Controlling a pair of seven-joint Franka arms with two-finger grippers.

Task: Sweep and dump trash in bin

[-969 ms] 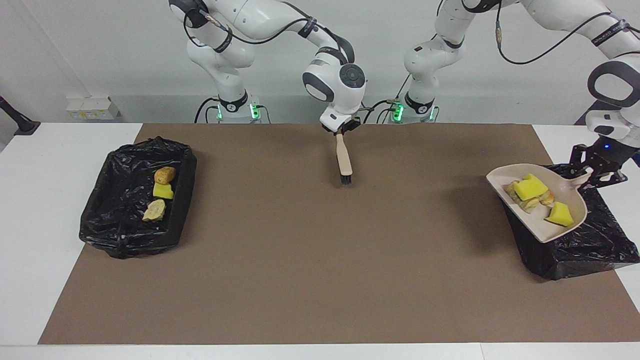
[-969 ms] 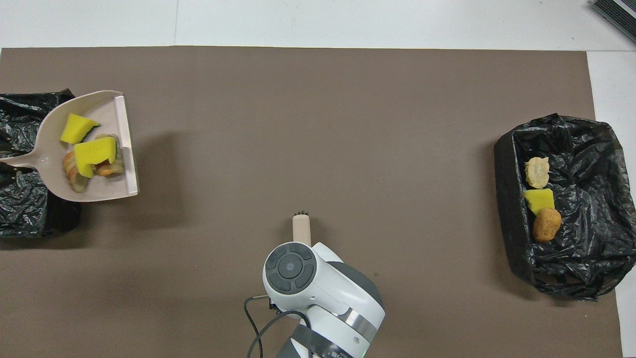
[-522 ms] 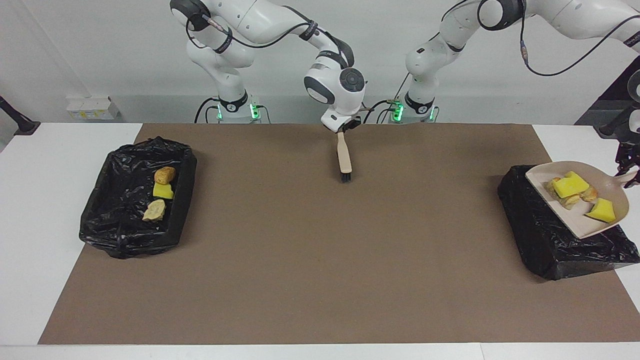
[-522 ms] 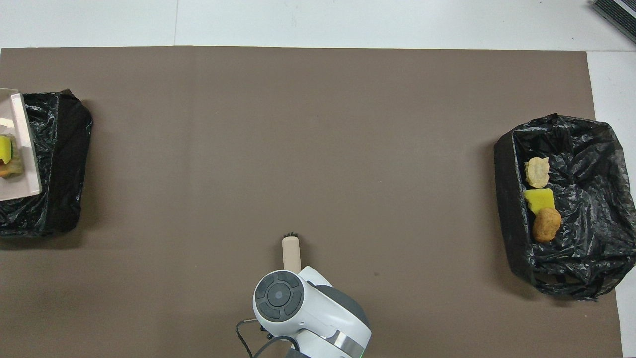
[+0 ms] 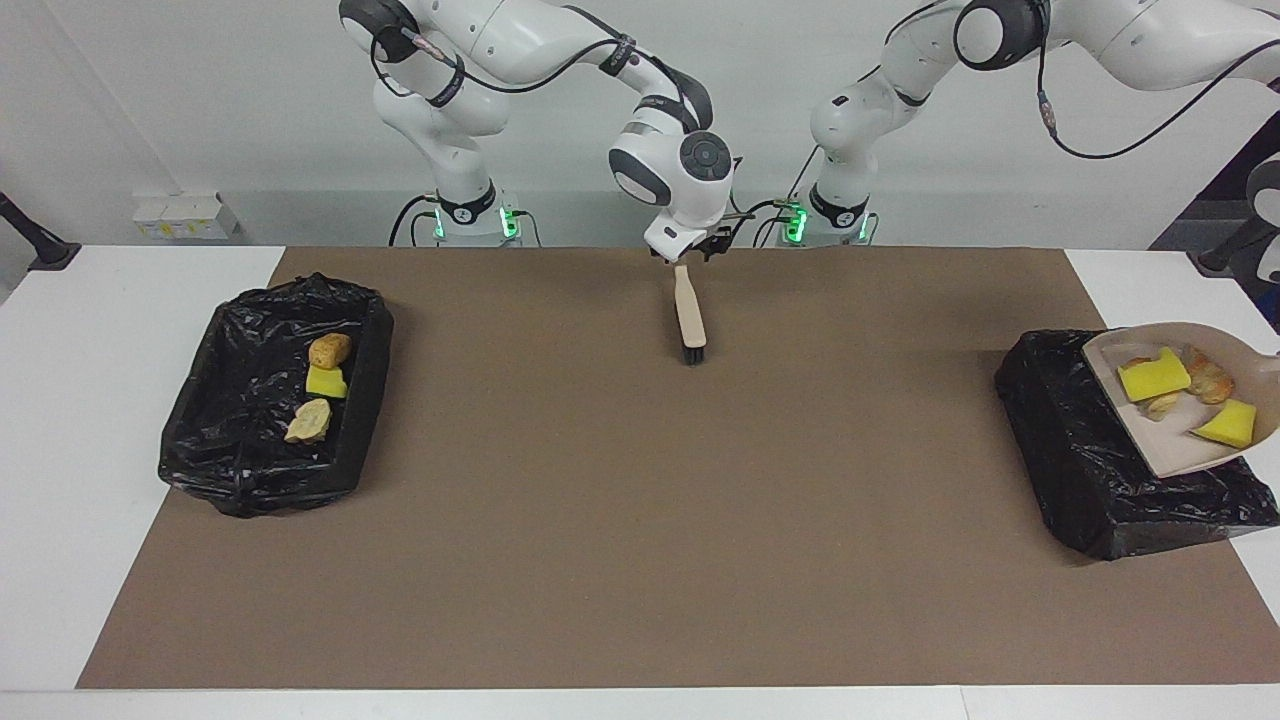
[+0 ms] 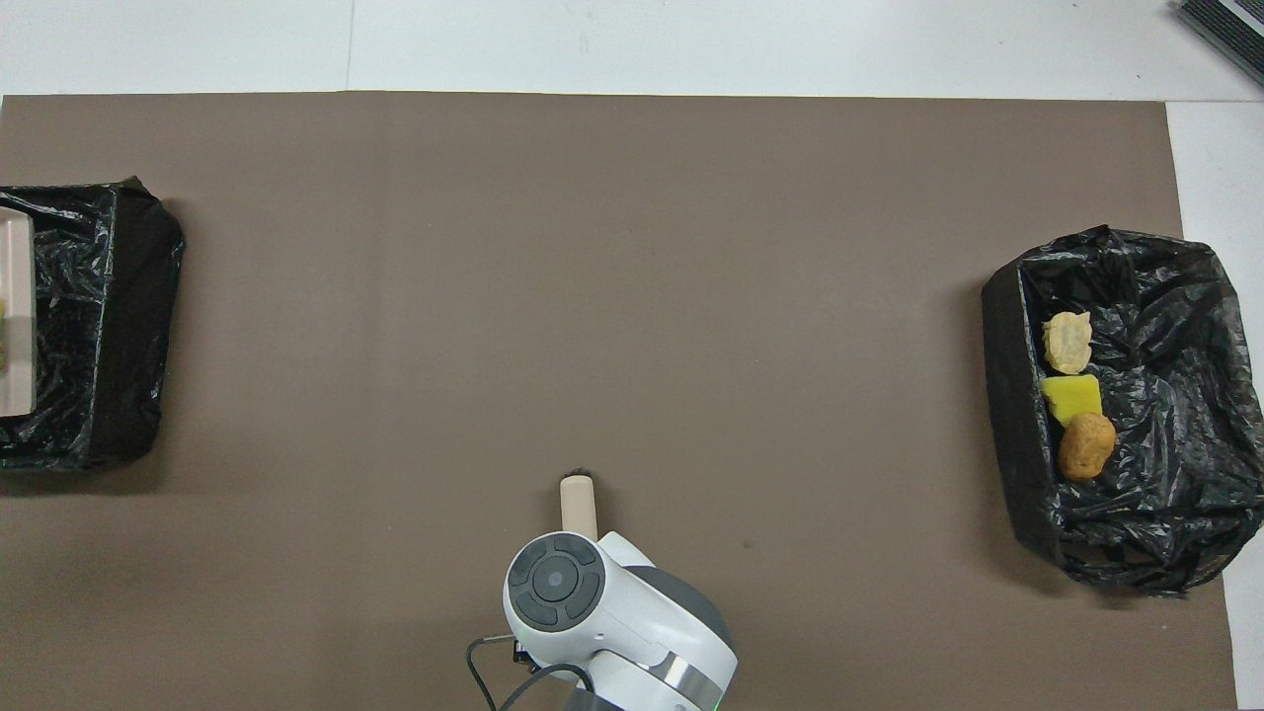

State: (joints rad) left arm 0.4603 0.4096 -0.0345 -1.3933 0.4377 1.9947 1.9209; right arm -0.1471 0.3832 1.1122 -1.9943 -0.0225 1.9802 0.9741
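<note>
Right claw (image 5: 688, 258): over the brush (image 5: 689, 315) handle, grip not discernible.
Left claw: out of sight, closed.
Dustpan (image 5: 1180, 452): loaded, over the bin (image 5: 1100, 470).

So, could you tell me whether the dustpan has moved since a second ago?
Yes. The dustpan has shifted toward the left arm's end of the table; it now sits over the black-lined bin there instead of overhanging the brown mat.

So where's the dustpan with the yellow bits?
The dustpan sits over the black-lined bin at the left arm's end of the table, trash still inside it.
</note>
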